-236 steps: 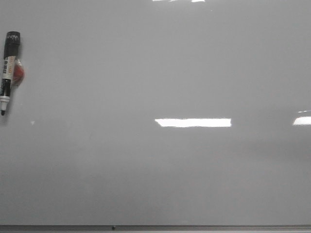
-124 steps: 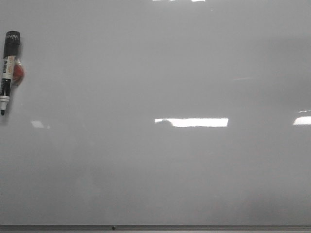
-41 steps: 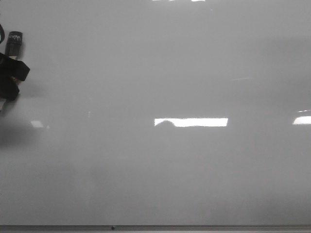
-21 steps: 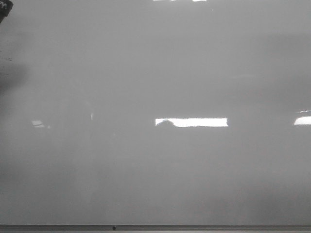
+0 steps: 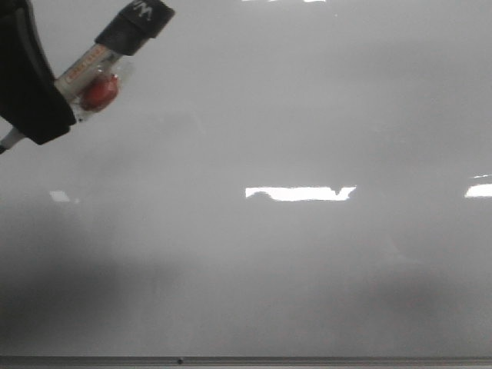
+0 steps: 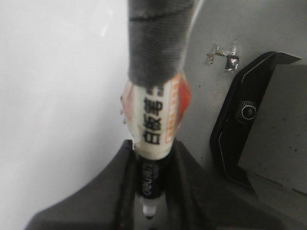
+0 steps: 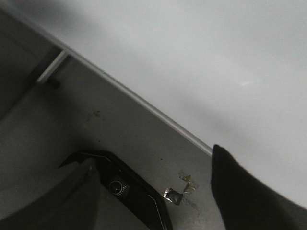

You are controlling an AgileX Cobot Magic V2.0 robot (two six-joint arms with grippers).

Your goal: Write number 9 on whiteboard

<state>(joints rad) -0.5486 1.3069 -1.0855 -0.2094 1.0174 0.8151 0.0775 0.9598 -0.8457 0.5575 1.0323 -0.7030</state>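
The whiteboard (image 5: pixel 307 115) fills the front view, with its thin grey frame strip (image 5: pixel 307 359) along the lower edge. No number 9 or other marker stroke shows on it. My left gripper (image 5: pixel 42 104) is at the upper left, shut on a marker (image 5: pixel 96 65) with a white labelled body, a red blob and a black end (image 5: pixel 142 19), held tilted. In the left wrist view the marker (image 6: pixel 156 120) sits between the fingers of the left gripper (image 6: pixel 151 160), nib away from the camera. My right gripper (image 7: pixel 152 158) is open and empty beside the whiteboard's edge (image 7: pixel 192 57).
Bright rectangular light reflections (image 5: pixel 300 193) lie on the board. Off the board on a grey surface are a black device with a round knob (image 7: pixel 129 191), also in the left wrist view (image 6: pixel 244 120), and a scrap of foil (image 7: pixel 175 194).
The marker lay at the board's left edge. My left gripper closed on it, lifted it out of view, and now holds it tilted at the upper left.
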